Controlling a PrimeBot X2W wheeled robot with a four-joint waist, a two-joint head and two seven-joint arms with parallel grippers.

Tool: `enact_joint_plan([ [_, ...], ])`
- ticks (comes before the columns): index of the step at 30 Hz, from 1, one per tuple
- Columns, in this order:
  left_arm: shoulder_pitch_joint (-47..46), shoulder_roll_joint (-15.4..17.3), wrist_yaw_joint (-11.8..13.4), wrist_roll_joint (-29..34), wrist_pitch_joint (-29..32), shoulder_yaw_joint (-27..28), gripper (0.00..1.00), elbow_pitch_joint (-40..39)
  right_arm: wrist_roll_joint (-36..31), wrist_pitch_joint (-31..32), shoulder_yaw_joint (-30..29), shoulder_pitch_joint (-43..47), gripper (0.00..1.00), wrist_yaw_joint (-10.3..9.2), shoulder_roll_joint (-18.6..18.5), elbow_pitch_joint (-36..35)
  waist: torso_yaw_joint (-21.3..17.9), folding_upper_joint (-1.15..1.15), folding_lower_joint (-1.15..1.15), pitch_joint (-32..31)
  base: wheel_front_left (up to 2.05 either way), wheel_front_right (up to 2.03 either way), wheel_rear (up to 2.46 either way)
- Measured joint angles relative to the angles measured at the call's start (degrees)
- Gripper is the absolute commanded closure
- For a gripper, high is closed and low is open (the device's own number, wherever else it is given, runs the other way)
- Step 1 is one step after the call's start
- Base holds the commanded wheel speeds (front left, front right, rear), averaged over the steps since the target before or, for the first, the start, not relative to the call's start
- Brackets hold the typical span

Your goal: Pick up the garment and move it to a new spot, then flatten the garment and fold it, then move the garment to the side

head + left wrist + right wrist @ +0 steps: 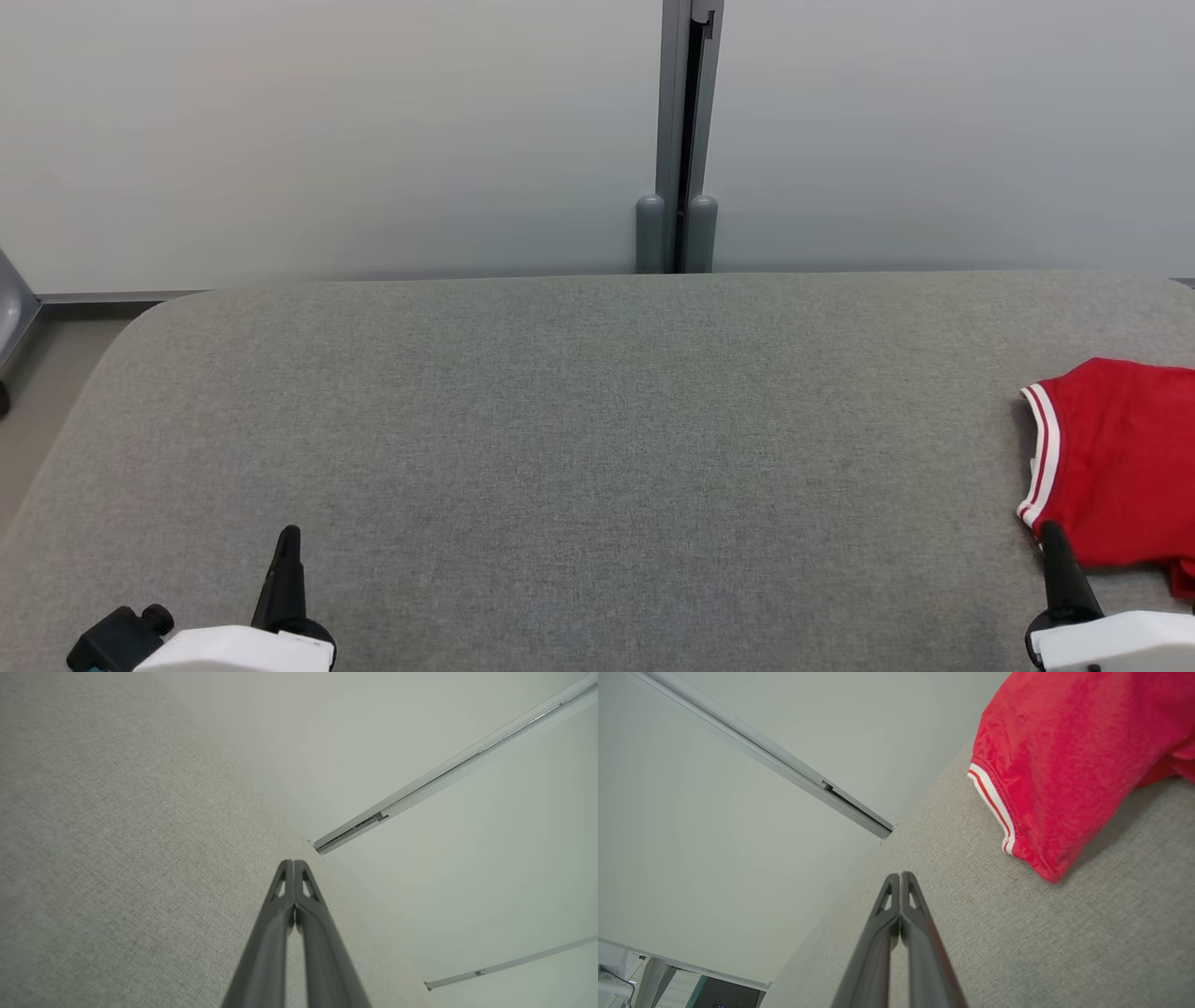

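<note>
A red garment (1120, 457) with a white-and-red striped hem lies at the far right of the grey padded table (579, 429), running off the head view's right edge. In the right wrist view the garment (1069, 760) sits ahead and to the right of my fingers. My right gripper (1053, 534) is shut and empty, its tip just at the garment's near left corner; whether it touches the cloth I cannot tell. In its own view the right gripper (900, 875) has its fingers pressed together. At the lower left my left gripper (290, 534) (293, 862) is shut, holding nothing.
A pale wall with a grey vertical post (686, 140) stands right behind the table's far edge. The table's rounded left corner drops to the floor (37, 373). Furniture legs (654, 975) show low in the right wrist view.
</note>
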Motion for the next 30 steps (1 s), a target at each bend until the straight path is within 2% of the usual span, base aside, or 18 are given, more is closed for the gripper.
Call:
enact_joint_plan([
  [30, -3.6, 0.1, -2.6, -16.7, 4.5, 2.7, 1.00, -0.4, 17.4, 4.6, -0.6, -3.4, 1.00, -0.01, 0.1, -0.5, -1.2, 0.00, 0.00, 1.5, 0.00, 0.00, 0.00],
])
